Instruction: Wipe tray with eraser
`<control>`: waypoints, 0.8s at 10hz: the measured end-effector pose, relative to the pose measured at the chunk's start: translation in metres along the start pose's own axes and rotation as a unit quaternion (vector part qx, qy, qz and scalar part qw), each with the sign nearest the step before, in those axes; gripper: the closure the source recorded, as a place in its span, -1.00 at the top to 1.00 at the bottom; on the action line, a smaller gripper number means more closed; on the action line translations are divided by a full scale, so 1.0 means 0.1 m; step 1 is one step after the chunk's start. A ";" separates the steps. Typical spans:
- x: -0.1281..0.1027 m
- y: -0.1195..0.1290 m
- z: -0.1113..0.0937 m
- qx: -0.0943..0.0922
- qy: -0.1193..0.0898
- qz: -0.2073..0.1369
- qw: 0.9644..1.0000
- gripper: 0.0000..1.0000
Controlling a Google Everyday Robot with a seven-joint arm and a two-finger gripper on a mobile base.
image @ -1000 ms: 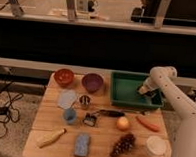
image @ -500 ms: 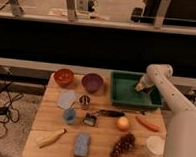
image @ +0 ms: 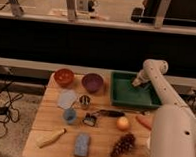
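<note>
A wooden desk (image: 103, 138) stands in front of a dark wall, and a white robot arm (image: 162, 104) reaches in from the lower right. At the back right of the desk lies a dark green rectangular plastic tray with a raised rim (image: 121, 98). The arm's gripper (image: 138, 83) hangs over the middle of the tray's far half, pointing down into it. A small pale eraser block (image: 136, 83) shows at the gripper's tip, low inside the tray; the jaws are closed, seemingly on it. To the left of the tray sit a round purple bowl (image: 92, 82) and a round red-orange bowl (image: 64, 77). Nearer the front are a small metal cup (image: 84, 100), a blue rectangular sponge-like block (image: 81, 144), a small black-and-silver clip-like item (image: 90, 119), an orange round fruit (image: 122, 124), an orange carrot (image: 143, 121) and a dark bunch of grapes (image: 122, 145).
</note>
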 end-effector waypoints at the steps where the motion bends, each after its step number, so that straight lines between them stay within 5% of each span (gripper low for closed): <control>1: 0.02 0.08 -0.02 -0.003 -0.002 -0.005 1.000 -0.92; 8: -0.24 0.73 -0.12 -0.045 -0.040 -0.038 0.997 -0.92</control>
